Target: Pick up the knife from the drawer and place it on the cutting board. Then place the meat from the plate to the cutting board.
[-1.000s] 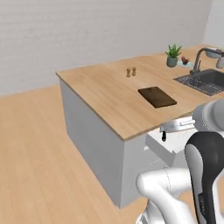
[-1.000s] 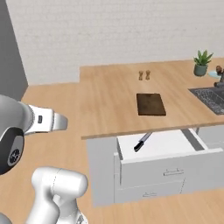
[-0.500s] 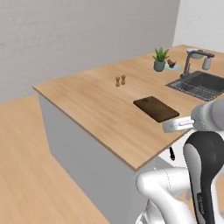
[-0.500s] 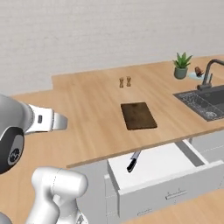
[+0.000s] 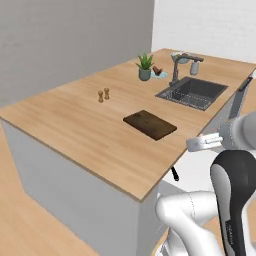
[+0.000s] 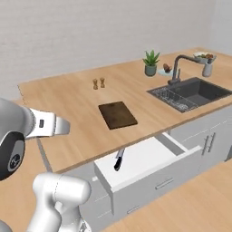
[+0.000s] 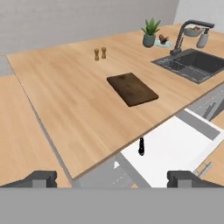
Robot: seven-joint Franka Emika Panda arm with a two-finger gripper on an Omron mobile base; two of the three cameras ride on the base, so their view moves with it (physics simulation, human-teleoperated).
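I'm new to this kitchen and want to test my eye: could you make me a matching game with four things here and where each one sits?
Things:
1. knife
2. cutting board
3. meat
4. two small shakers

Places:
A. on the pale blue plate beside the plant pot
B. in the open drawer, mostly under the counter edge
C. flat on the counter just behind the drawer
D. farther back on the counter, beyond the board

Pairs: 1-B, 2-C, 3-A, 4-D
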